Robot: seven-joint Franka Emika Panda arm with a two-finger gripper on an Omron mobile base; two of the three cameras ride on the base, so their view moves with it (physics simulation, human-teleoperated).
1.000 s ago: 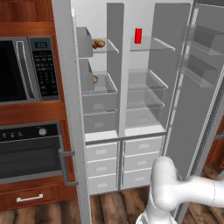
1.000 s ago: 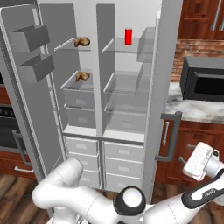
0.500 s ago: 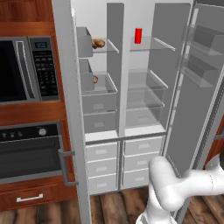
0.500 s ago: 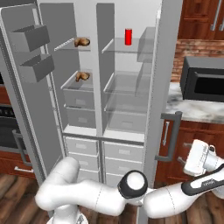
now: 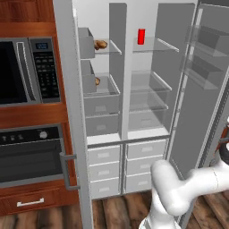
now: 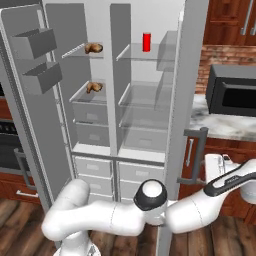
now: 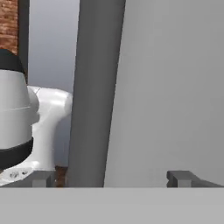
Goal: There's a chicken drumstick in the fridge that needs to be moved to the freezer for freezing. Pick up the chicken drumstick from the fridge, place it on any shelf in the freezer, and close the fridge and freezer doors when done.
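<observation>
Drumstick: lumpy golden-brown, on top left glass shelf; smaller lump sits below.
Doors: both open.
Gripper: jaws wide, empty, facing grey door close up.
Right base view: hand beside right door's outer handle.

Reddish wood cabinetry filled the upper left of the left base view, framing a built-in microwave and, below it, an oven — a drawer at the bottom. Dark wood plank floor ran along the lower edge. In the right base view, a marble counter carried a second black microwave before a brick wall.
</observation>
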